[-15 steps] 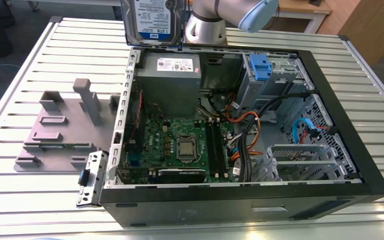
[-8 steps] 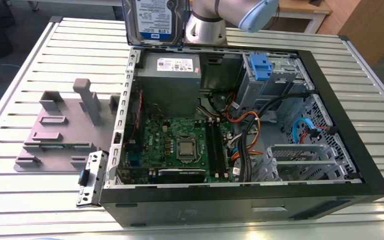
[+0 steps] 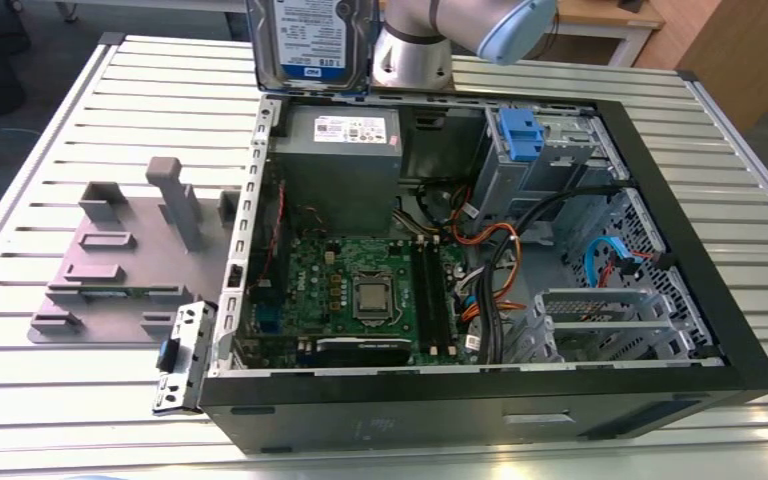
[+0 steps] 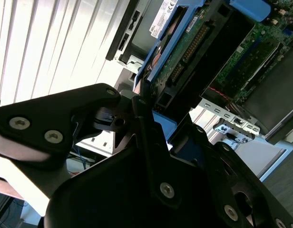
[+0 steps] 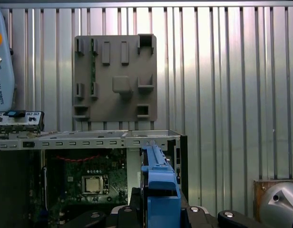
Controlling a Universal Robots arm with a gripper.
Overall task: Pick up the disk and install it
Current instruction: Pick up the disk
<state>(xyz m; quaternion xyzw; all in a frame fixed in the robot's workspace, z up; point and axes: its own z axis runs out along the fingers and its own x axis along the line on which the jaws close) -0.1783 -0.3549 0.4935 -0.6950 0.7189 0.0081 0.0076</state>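
One disk (image 3: 307,45), up in the air, and the gripper (image 5: 158,204) has it: jaws clamped on the disk, blue rails sticking out past them. In the exterior view it hangs upright at the top of the picture with its label side facing the camera. It sits just above the far wall of the open case (image 3: 704,330), right beside the arm (image 3: 418,50) on the exterior view's left.

In the second wrist view the disk (image 4: 184,52) shows its underside. A green circuit board and connector lie between the blue rails, running away from the black gripper body. In the first wrist view the disk (image 5: 158,185) is edge-on, one blue rail pointing out over the case's rim.

Directly below it in the exterior view sits the power supply (image 3: 337,135), tucked into the case's far corner. Further toward the exterior view's right, a blue caddy (image 3: 518,135) stands in the drive bay. The motherboard (image 3: 357,290) lies flat on the case floor with the processor (image 3: 372,295) bare in its middle. Orange and blue cables run to the exterior view's right of it.

Outside the case, on the exterior view's left, a grey fixture plate (image 3: 117,270) with upright pegs lies on the slatted table (image 3: 37,400). The plate is near the case wall but apart from it. The first wrist view shows the same plate (image 5: 115,78) beyond the case rim. A small metal bracket (image 3: 181,355) lies just beside the case's near corner on that side.
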